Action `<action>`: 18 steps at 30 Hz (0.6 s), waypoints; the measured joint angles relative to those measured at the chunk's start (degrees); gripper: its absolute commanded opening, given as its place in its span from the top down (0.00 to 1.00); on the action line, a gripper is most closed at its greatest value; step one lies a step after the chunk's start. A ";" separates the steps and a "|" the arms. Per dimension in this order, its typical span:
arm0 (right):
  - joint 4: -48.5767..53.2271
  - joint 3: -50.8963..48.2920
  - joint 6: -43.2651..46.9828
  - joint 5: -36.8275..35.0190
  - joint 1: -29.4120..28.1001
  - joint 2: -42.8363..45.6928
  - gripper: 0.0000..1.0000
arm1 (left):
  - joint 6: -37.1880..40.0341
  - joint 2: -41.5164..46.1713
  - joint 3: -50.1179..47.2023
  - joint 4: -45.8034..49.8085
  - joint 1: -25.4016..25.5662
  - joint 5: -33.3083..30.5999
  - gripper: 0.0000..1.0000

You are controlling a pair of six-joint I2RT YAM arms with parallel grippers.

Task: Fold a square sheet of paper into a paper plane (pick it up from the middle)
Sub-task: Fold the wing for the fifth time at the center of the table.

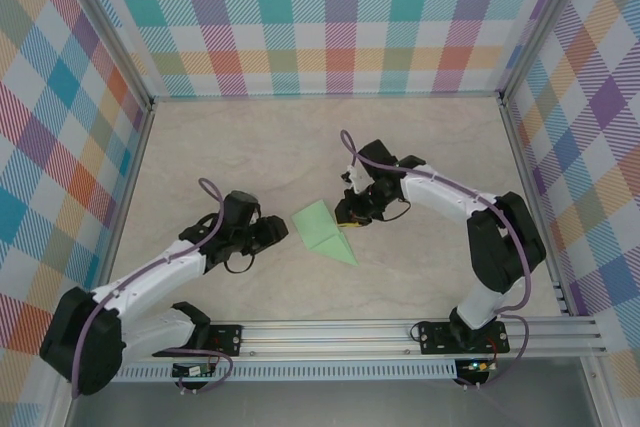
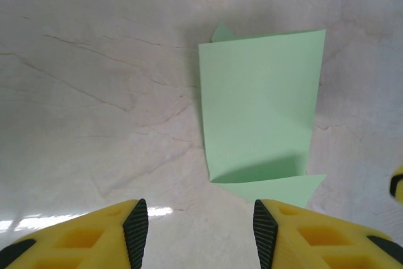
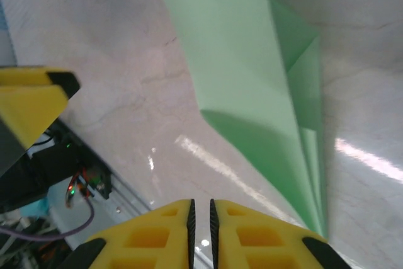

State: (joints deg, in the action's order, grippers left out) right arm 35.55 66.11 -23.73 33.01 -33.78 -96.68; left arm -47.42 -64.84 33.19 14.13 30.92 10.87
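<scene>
**Two robot arms flank a folded green paper plane on a pale counter**

The left jaws stand spread with nothing between them. Their fingers [image 2: 94, 237] are blocky yellow plastic with hollow cells, faced with black ribbed pads. The right jaws are pressed almost together, leaving only a thin slit, and they pinch nothing. Their fingers [image 3: 151, 234] are the same yellow with black inner faces.

The paper plane [image 2: 261, 105] lies flat on the counter ahead of the left jaws and slightly to their right, without touching them. It is thin, matte, light green paper with sharp creases. A broad rectangular panel lies uppermost, and pointed corners stick out beyond both ends. In the right wrist view the paper plane [image 3: 252, 80] narrows to a layered point just to the right of the closed jaws, and its wide panel casts a shadow.

From above, the paper plane [image 1: 322, 230] sits between the two jaws, which face each other. Both arms are white with black joints and trail purple cables. The left arm [image 1: 170, 267] reaches diagonally inward, and the right arm [image 1: 470, 207] bends sharply at the elbow. The counter [image 1: 250, 147] is smooth, glossy, marble-like beige, and pastel checked walls [image 1: 340, 17] surround it.
</scene>
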 measured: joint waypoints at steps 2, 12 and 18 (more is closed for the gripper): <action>-1.95 -1.22 0.02 3.34 -0.02 -0.02 0.86 | -0.42 -3.45 1.22 -1.84 0.00 1.49 0.52; -7.21 -1.90 1.46 9.33 -0.20 -5.57 0.86 | -1.22 -17.16 10.10 -7.23 0.13 4.98 0.55; -8.79 -2.49 2.21 9.49 0.35 -9.07 0.86 | -1.22 -21.53 12.63 -7.39 0.35 5.20 0.56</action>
State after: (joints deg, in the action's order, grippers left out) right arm 26.76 63.61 -21.52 42.50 -33.43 -105.75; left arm -48.64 -86.37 45.82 6.74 31.27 16.08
